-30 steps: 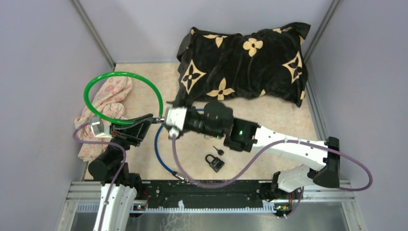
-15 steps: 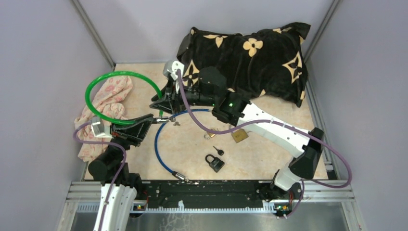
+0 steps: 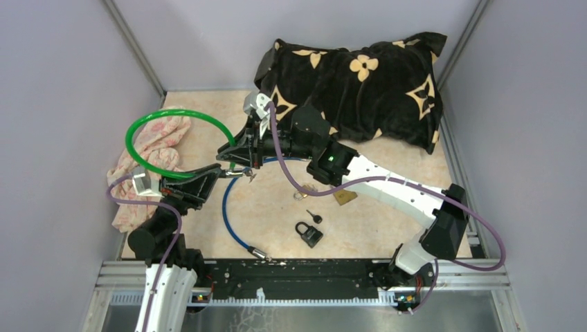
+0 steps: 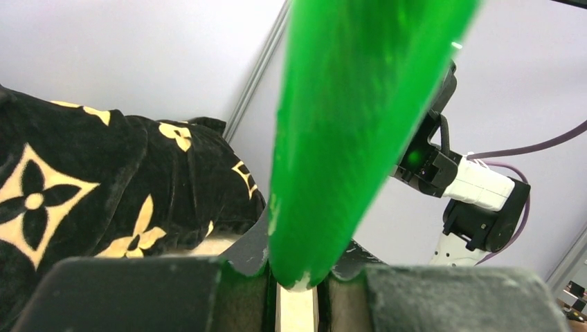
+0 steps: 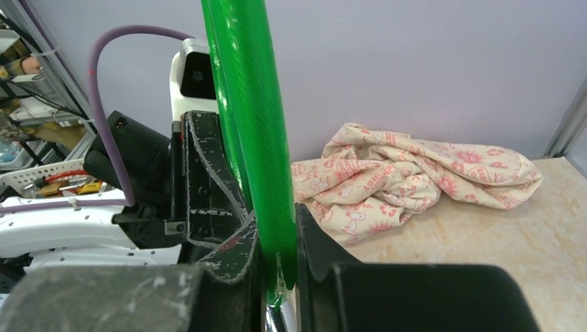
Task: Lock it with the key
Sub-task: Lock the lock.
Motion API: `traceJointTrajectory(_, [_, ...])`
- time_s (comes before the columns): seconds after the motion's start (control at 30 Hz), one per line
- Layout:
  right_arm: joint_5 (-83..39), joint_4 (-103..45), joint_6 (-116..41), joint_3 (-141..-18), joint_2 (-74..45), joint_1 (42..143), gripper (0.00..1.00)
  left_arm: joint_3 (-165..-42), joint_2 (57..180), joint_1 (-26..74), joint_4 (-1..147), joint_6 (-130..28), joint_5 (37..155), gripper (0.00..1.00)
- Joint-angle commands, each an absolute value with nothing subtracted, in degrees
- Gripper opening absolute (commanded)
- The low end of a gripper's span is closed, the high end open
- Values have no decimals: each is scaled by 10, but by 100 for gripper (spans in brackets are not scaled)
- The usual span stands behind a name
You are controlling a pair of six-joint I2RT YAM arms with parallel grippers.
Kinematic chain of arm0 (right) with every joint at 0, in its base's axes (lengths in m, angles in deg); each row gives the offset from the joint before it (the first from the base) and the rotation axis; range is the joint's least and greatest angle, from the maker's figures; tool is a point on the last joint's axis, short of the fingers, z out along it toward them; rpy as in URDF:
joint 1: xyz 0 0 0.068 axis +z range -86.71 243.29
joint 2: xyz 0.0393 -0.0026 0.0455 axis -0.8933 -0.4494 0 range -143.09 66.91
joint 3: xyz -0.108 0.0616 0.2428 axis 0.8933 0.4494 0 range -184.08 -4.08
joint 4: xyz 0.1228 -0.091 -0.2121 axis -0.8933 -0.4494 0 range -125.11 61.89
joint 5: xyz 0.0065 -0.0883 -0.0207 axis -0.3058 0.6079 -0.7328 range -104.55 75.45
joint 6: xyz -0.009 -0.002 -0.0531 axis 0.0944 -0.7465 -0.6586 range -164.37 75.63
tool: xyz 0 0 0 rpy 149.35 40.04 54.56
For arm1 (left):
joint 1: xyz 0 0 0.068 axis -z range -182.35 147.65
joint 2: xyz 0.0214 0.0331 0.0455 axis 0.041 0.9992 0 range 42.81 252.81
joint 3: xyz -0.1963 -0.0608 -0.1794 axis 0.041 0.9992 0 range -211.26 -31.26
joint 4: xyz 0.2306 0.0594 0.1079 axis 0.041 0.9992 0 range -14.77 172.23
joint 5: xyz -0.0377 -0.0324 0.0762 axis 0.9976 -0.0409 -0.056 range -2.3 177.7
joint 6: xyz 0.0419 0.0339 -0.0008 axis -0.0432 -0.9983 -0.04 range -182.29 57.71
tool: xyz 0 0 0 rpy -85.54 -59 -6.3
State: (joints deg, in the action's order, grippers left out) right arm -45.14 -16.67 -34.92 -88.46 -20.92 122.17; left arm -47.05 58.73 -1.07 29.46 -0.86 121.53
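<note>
My left pincer (image 3: 223,171) is clamped on one end of the green cable lock (image 3: 173,114). In the left wrist view that end sits squeezed between my fingers (image 4: 138,297). My right pincer (image 3: 234,158) meets it from the far side and is closed on the same cable right beside the left one, so both grips nearly touch. The green loop arcs up and left over the flowered cloth (image 3: 156,145). A small metal piece (image 3: 249,176) hangs just under the joint, too small to identify. On the desk (image 3: 408,169), well apart from both pincers, lie a blue cable (image 3: 228,221), a black padlock (image 3: 309,234) with a key (image 3: 313,217) near it, and a brass padlock (image 3: 344,196).
</note>
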Motion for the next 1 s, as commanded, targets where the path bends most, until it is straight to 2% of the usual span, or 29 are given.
traceJointTrajectory(0.0, [-484, -220, -358, -888, -219, 1241, 2, -483, 583, -12, 241, 7, 1177, 0])
traceJointTrajectory(0.03, [-484, -228, -359, -890, -215, 1240, 17, -483, 582, -12, 241, 4, 1179, 0])
traceJointTrajectory(0.1, [-490, -228, -341, -888, -199, 1226, 57, -481, 579, -12, 241, -3, 1186, 0])
traceJointTrajectory(0.13, [-488, -222, -324, -884, -188, 1214, 92, -480, 578, -12, 240, -4, 1189, 0])
traceJointTrajectory(0.17, [-483, -219, -308, -882, -177, 1203, 98, -479, 578, -12, 239, -5, 1191, 0])
traceJointTrajectory(0.43, [-499, -287, -158, -882, -152, 1138, 97, -478, 577, -12, 234, -8, 1196, 0])
traceJointTrajectory(0.57, [-523, -308, -100, -848, -162, 1126, 70, -478, 578, -11, 234, -9, 1195, 0])
traceJointTrajectory(0.73, [-563, -260, -64, -820, -162, 1126, 49, -480, 578, -11, 234, -10, 1196, 0])
traceJointTrajectory(0.9, [-588, -228, -45, -800, -161, 1126, 38, -482, 580, -11, 235, -11, 1196, 0])
traceJointTrajectory(0.97, [-595, -221, -41, -794, -162, 1126, 37, -482, 580, -11, 235, -12, 1197, 0])
